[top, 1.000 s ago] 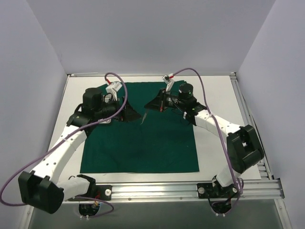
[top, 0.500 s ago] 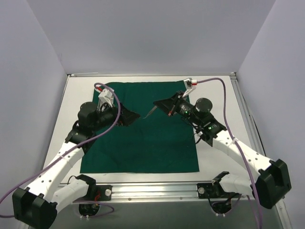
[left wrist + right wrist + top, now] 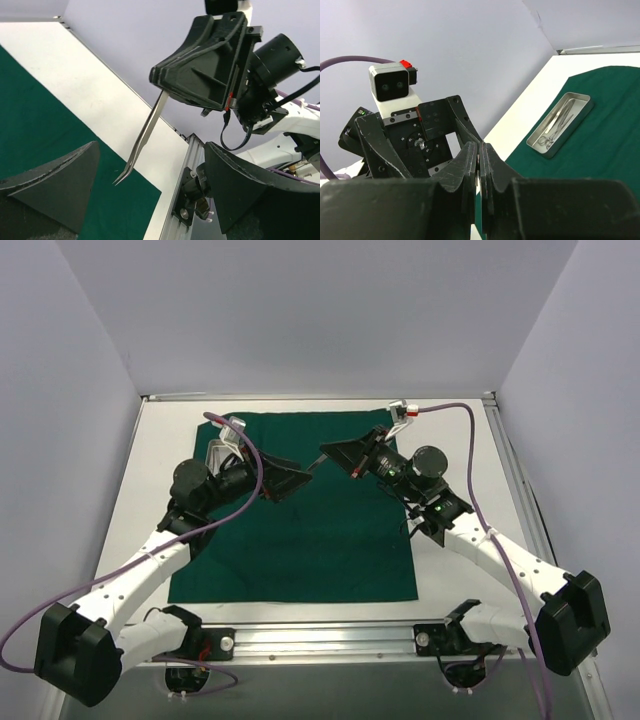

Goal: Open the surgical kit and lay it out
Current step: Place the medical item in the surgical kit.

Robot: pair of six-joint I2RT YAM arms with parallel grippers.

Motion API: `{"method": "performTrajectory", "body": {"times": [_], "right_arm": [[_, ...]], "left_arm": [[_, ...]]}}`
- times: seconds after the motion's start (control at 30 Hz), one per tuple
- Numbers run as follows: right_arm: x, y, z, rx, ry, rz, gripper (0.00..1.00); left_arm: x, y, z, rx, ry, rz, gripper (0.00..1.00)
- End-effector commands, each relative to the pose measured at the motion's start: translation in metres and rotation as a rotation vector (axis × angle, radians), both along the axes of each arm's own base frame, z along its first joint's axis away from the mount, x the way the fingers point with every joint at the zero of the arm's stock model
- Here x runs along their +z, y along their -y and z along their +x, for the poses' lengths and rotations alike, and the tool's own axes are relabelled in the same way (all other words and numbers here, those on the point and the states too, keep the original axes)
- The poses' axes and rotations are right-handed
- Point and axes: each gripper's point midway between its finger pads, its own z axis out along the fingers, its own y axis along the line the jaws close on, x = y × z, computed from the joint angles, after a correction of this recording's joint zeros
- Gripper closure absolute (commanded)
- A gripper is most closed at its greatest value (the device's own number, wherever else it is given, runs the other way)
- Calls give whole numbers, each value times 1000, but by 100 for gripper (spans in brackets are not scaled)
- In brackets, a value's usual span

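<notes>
The dark green cloth (image 3: 300,550) lies spread flat on the white table. The steel tray (image 3: 218,453) sits on its far left corner, partly hidden behind my left arm. In the right wrist view the tray (image 3: 572,130) holds ring-handled instruments (image 3: 555,125). My right gripper (image 3: 328,453) hangs above the cloth's far middle, shut on thin steel tweezers (image 3: 316,470) whose bent tip points down and left. My left gripper (image 3: 295,483) is open just left of that tip. In the left wrist view the tweezers (image 3: 145,135) hang between my wide-apart left fingers (image 3: 60,180), touching neither.
An aluminium rail (image 3: 400,630) runs along the table's near edge, and another rail (image 3: 185,200) shows beside the cloth on the right. Pale walls close in the back and both sides. Purple cables loop over both wrists.
My left gripper has swung right toward the tweezers' tip and its jaws have spread wider. The right arm pulled back and to the right a second ago and has since stayed nearly still.
</notes>
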Motion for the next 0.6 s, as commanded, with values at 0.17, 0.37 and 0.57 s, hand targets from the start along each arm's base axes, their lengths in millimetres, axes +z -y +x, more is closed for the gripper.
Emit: {"method": "performTrajectory", "body": {"times": [0.17, 0.37, 0.57], "right_arm": [[54, -9, -19, 111, 94, 132, 100], [62, -13, -23, 152, 106, 135, 100], [47, -23, -32, 240, 111, -5, 88]], "left_arm": [[32, 11, -17, -117, 160, -7, 9], [25, 21, -21, -209, 132, 24, 39], [16, 19, -30, -255, 82, 128, 98]]}}
